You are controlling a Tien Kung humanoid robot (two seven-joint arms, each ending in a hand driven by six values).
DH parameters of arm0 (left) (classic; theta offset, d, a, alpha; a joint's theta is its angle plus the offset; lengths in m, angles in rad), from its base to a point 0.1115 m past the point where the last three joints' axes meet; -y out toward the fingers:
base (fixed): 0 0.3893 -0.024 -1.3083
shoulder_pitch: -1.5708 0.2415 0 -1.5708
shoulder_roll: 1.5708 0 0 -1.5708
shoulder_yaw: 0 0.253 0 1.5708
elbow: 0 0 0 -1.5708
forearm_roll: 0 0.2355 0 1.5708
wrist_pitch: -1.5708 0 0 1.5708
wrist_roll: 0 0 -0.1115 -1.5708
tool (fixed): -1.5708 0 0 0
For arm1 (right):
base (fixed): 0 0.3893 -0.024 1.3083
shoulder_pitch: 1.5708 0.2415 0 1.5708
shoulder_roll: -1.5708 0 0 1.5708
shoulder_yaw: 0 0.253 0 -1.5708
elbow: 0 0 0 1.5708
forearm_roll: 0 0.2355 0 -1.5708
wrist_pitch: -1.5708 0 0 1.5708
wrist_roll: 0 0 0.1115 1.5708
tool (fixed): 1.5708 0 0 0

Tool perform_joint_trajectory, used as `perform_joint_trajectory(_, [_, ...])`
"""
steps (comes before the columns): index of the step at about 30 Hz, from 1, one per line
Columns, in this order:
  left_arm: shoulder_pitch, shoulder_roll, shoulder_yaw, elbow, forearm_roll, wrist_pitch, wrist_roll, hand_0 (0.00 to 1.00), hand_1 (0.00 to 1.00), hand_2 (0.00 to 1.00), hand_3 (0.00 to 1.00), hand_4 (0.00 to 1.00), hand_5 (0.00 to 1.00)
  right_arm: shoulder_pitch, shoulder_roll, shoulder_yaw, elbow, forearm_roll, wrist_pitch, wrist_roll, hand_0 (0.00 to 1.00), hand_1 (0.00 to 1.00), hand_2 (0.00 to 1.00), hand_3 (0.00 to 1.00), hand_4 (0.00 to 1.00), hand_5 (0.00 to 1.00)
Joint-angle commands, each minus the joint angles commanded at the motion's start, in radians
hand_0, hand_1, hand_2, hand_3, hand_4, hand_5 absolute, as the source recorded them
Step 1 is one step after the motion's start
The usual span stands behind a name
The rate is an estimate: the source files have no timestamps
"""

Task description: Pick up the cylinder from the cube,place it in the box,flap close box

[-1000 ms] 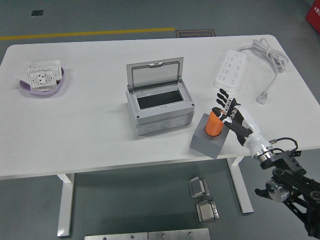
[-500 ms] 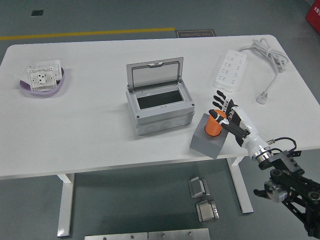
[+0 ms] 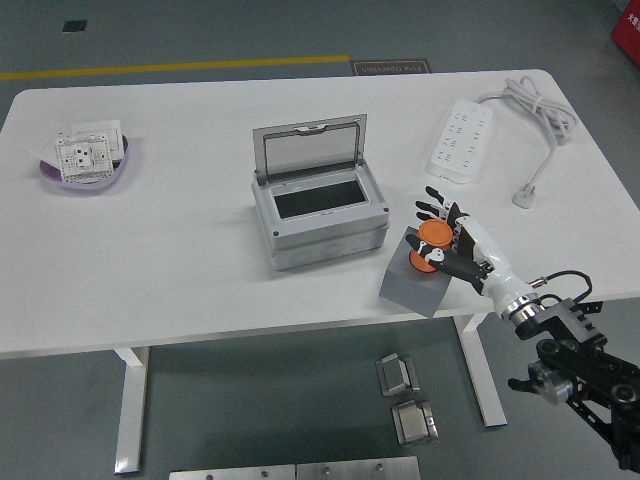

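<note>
We look down on a white table and read it from left to right. At the far left sits a shallow purple dish with a white socket plate resting on it, untouched. Near the middle stands the grey box, its flap raised upright at the far side, so the dark interior is open and empty. Right of the box, at the near edge, is the grey cube, and on top of it stands the orange cylinder. Our right hand reaches in from the lower right; its black fingers are now curled round the cylinder, the thumb crossing its near side, the other fingertips showing past its far side. A second ago that hand stood open beside the cylinder with fingers spread upward; since then it has moved left and closed in, and the cylinder now looks tilted, its round top facing us more. We judge the grasp is just being made, though we cannot tell how firm it is, and the cylinder has not left the cube. Lifting, placing and closing the flap remain. At the far right lies a white power strip with its cable, unchanged. Our left hand is out of view
</note>
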Motion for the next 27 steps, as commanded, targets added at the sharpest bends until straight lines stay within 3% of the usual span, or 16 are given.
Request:
perform_joint_trajectory(10, [-0.002,0.002,0.006,0.0,-0.008,-0.001,-0.006,0.661,0.649,0.54,0.578,0.55,0.24,0.004,-0.002,-0.007,-0.009,-0.002,-0.01,0.002,0.911,0.941,0.943,0.998,0.663,0.002])
perform_joint_trajectory(21, [-0.002,0.001,0.016,0.0,-0.021,-0.002,-0.011,0.661,0.65,0.542,0.58,0.548,0.235,0.011,-0.002,0.002,-0.01,0.015,-0.032,0.008,0.905,0.934,0.939,0.993,0.677,0.023])
perform_joint_trajectory(22, [-0.002,0.001,0.019,0.0,-0.023,-0.002,-0.012,0.661,0.651,0.541,0.58,0.551,0.237,0.011,-0.002,0.003,-0.01,0.015,-0.032,0.006,0.891,0.922,0.912,0.949,0.287,0.002])
perform_joint_trajectory(27, [-0.004,0.001,0.033,0.0,-0.039,-0.003,-0.019,0.661,0.651,0.541,0.58,0.551,0.237,0.014,-0.003,0.003,-0.005,0.008,-0.046,-0.005,0.891,0.922,0.912,0.949,0.287,0.002])
